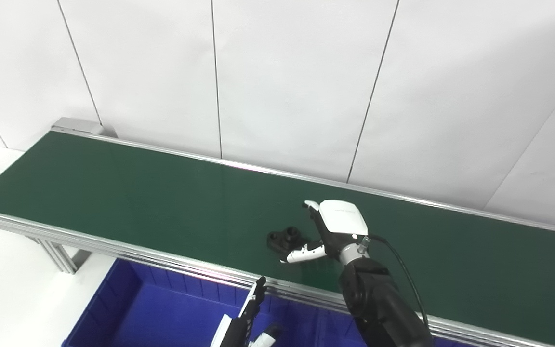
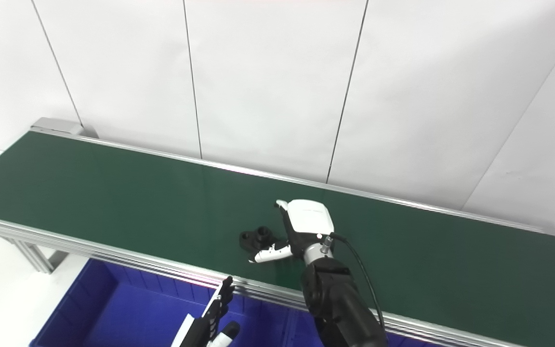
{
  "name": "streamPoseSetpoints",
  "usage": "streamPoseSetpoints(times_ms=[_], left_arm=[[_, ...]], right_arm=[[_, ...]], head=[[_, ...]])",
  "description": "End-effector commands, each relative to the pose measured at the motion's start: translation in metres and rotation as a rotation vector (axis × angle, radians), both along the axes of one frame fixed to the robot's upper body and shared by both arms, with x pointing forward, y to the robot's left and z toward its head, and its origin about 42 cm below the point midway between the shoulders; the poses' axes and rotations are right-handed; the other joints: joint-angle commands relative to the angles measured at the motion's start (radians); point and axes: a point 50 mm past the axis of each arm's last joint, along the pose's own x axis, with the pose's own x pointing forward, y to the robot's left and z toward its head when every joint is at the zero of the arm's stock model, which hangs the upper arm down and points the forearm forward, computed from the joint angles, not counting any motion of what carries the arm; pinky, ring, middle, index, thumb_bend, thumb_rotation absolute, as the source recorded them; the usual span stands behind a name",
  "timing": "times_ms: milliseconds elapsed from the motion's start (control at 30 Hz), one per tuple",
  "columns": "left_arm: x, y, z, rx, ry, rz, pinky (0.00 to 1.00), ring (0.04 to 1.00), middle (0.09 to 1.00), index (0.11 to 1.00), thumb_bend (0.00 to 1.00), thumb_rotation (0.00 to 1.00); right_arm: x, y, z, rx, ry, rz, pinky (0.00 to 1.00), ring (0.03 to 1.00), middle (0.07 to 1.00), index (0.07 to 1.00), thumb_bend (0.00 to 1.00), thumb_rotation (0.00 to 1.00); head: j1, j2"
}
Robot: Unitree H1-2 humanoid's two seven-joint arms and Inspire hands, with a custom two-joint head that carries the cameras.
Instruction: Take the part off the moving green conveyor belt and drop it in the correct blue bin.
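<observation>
A small black part (image 1: 283, 238) with two round sockets lies on the green conveyor belt (image 1: 113, 193), near its front edge. My right hand (image 1: 328, 231) rests on the belt just right of the part, fingers spread, thumb reaching under the part's near side; it holds nothing. The left hand (image 1: 248, 318) hovers low over the blue bin (image 1: 162, 308) in front of the belt, fingers straight and apart, holding nothing.
An aluminium frame rail (image 1: 113, 250) runs along the belt's front edge above the bin. A divider splits the blue bin (image 2: 287, 327) into compartments. White wall panels (image 1: 282, 72) stand behind the belt. The belt's left end roller (image 1: 77, 126) is at the far left.
</observation>
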Motion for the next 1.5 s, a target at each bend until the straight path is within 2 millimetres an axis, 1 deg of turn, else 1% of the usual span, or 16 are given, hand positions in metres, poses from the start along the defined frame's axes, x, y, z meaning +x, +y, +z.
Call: streamPoseSetpoints(times_ms=[0,133,267,300,333,367,400,433,467,500,533,567,633,733,933,1467], left_arm=[[0.002,-0.013,0.013,-0.044,-0.045,-0.007,1.0,1.0,1.0,1.0,0.72,0.86],[0.0,-0.014,0.014,-0.042,-0.042,-0.012,1.0,1.0,1.0,1.0,0.71,0.87],[-0.001,-0.016,0.016,-0.044,-0.041,-0.014,1.0,1.0,1.0,1.0,0.72,0.87],[-0.001,-0.017,0.017,-0.046,-0.042,-0.014,1.0,1.0,1.0,1.0,0.71,0.86],[-0.002,-0.017,0.017,-0.049,-0.042,-0.015,1.0,1.0,1.0,1.0,0.7,0.86],[-0.002,-0.017,0.018,-0.05,-0.04,-0.016,1.0,1.0,1.0,1.0,0.7,0.86],[-0.003,-0.017,0.018,-0.05,-0.038,-0.018,1.0,1.0,1.0,1.0,0.7,0.86],[-0.003,-0.018,0.019,-0.051,-0.036,-0.018,1.0,1.0,1.0,1.0,0.7,0.87],[-0.003,-0.018,0.02,-0.051,-0.036,-0.018,1.0,1.0,1.0,1.0,0.7,0.87],[-0.004,-0.018,0.02,-0.056,-0.034,-0.018,1.0,1.0,1.0,1.0,0.7,0.87],[-0.004,-0.018,0.02,-0.059,-0.033,-0.017,1.0,1.0,1.0,1.0,0.7,0.87],[-0.004,-0.018,0.021,-0.063,-0.033,-0.016,1.0,1.0,1.0,1.0,0.7,0.87],[-0.004,-0.018,0.021,-0.068,-0.031,-0.015,1.0,1.0,1.0,1.0,0.7,0.87],[-0.005,-0.017,0.022,-0.069,-0.029,-0.017,1.0,1.0,1.0,1.0,0.7,0.87],[-0.006,-0.016,0.022,-0.065,-0.028,-0.025,1.0,1.0,1.0,1.0,0.7,0.88],[-0.006,-0.015,0.024,-0.084,-0.029,-0.028,1.0,1.0,1.0,1.0,0.72,0.88]], right_arm=[[0.012,0.004,0.021,0.014,-0.075,-0.012,0.54,0.671,0.779,0.872,1.0,0.62],[0.012,0.006,0.018,0.016,-0.058,-0.019,0.43,0.574,0.741,0.865,1.0,0.64],[0.01,0.01,0.012,-0.028,-0.047,-0.002,0.37,0.52,0.706,0.831,0.99,0.65],[0.009,0.01,0.01,-0.041,-0.043,0.005,0.31,0.423,0.585,0.785,0.88,0.59],[0.009,0.01,0.008,-0.056,-0.033,0.01,0.24,0.322,0.45,0.751,0.79,0.48],[0.009,0.009,0.005,-0.081,-0.024,0.014,0.18,0.243,0.352,0.718,0.71,0.3],[0.009,0.008,0.003,-0.097,-0.018,0.015,0.14,0.204,0.304,0.696,0.68,0.17],[0.009,0.005,-0.002,-0.144,0.003,0.003,0.14,0.198,0.298,0.693,0.68,0.15],[0.009,0.003,-0.005,-0.175,0.016,-0.006,0.11,0.171,0.259,0.57,0.58,0.13],[0.009,-0.003,-0.01,-0.204,0.028,-0.019,0.09,0.162,0.246,0.528,0.55,0.12],[0.009,-0.006,-0.012,-0.221,0.035,-0.028,0.11,0.185,0.355,0.507,0.54,0.06],[0.008,-0.011,-0.015,-0.224,0.037,-0.037,0.12,0.2,0.423,0.493,0.53,0.02],[0.007,-0.018,-0.02,-0.215,0.037,-0.058,0.14,0.213,0.46,0.488,0.53,0.0],[0.005,-0.022,-0.024,-0.185,0.019,-0.071,0.15,0.223,0.469,0.488,0.53,0.0],[0.002,-0.019,-0.023,-0.147,-0.009,-0.075,0.12,0.182,0.469,0.494,0.53,0.0],[-0.009,-0.019,-0.027,0.022,-0.077,-0.12,0.14,0.199,0.469,0.485,0.52,0.0]], head=[[0.004,0.004],[0.008,0.012],[0.007,0.02],[0.007,0.023],[0.006,0.026],[0.005,0.03],[0.005,0.03],[0.004,0.034],[0.004,0.034],[0.004,0.034],[0.004,0.034],[0.001,0.04],[-0.002,0.04],[-0.005,0.042],[-0.009,0.047],[-0.029,0.055]])
